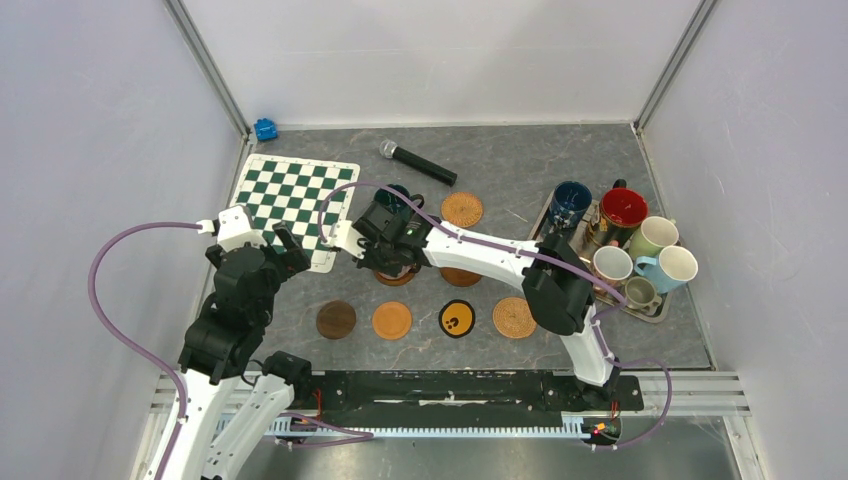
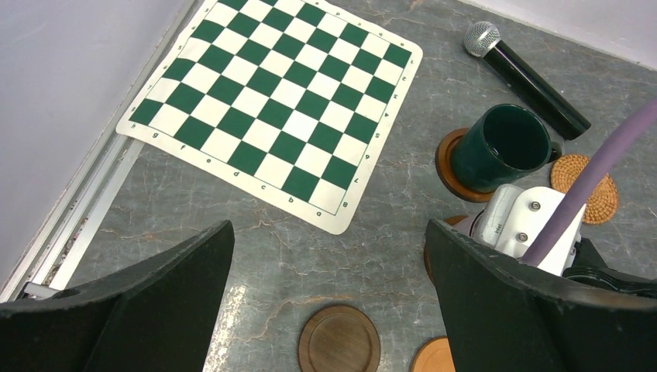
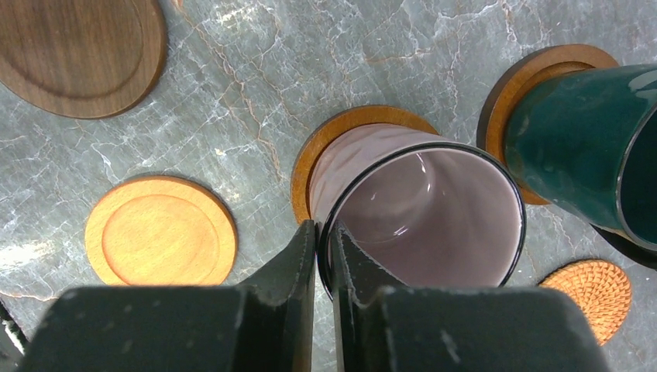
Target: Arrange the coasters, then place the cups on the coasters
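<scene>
Eight round coasters (image 1: pixel 392 320), two of them woven (image 1: pixel 514 317), one black with a yellow mark (image 1: pixel 457 319), eight handled mugs (image 1: pixel 622 208), one of them a pink mug (image 3: pixel 418 201), one tray (image 1: pixel 655 312), one green-and-white chequered mat (image 1: pixel 290 195), one black microphone (image 1: pixel 420 165), one small blue object (image 1: pixel 265 129)

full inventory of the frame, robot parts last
coasters: 8, brown wood, woven tan, orange, black-yellow, mid-table
green mug: 1, dark green, on back coaster
pink cup: 1, pale pink, over a wood coaster
tray mugs: 6, dark blue, red-inside, pale green, white-inside, olive, light blue, on tray at right
microphone: 1, black, back centre
chequered mat: 1, green-white, back left
small object: 1, blue, back-left corner
left gripper: 1, black, open, by mat
right gripper: 1, black, shut on pink cup rim
</scene>
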Robot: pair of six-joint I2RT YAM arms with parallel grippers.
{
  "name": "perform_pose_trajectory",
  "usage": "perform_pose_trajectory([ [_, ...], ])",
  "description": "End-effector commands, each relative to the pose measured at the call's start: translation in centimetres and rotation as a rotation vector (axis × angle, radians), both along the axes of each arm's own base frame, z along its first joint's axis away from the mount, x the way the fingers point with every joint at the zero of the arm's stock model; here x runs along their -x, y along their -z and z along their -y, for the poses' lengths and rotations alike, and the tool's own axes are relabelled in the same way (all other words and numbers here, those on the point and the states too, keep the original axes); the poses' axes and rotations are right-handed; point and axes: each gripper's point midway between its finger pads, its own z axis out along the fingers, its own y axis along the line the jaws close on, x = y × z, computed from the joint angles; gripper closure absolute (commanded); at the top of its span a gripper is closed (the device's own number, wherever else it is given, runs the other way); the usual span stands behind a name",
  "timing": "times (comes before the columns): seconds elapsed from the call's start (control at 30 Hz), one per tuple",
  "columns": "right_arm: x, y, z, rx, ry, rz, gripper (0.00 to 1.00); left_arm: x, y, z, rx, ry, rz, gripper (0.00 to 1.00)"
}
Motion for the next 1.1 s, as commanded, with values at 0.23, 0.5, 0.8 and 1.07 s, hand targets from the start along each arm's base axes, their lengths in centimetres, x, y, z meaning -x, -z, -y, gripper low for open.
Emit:
perform_pose_trajectory([
  [0.23,-1.9,-2.9,-1.4,-0.056,0.003,0.100,0.85,0.2,-1.4,-0.4,0.017,-0.023,0.045,0.00],
  [0.5,-2.3,-3.0,-0.6,-0.031,0.019,0.134,0.84,0.1,-1.3,-0.3,0.015,-0.019,0.040,0.00],
  [0.8,-1.5,-3.1,-0.9,-0.059,0.000,0.093,0.82,0.0,-1.1,-0.2,0.014,-0.014,0.032,0.00],
  [1.07,-1.4,-4.3,-0.6,-0.082,0.020,0.100,0.79,0.0,-1.1,0.0,0.016,-0.008,0.031,0.00],
])
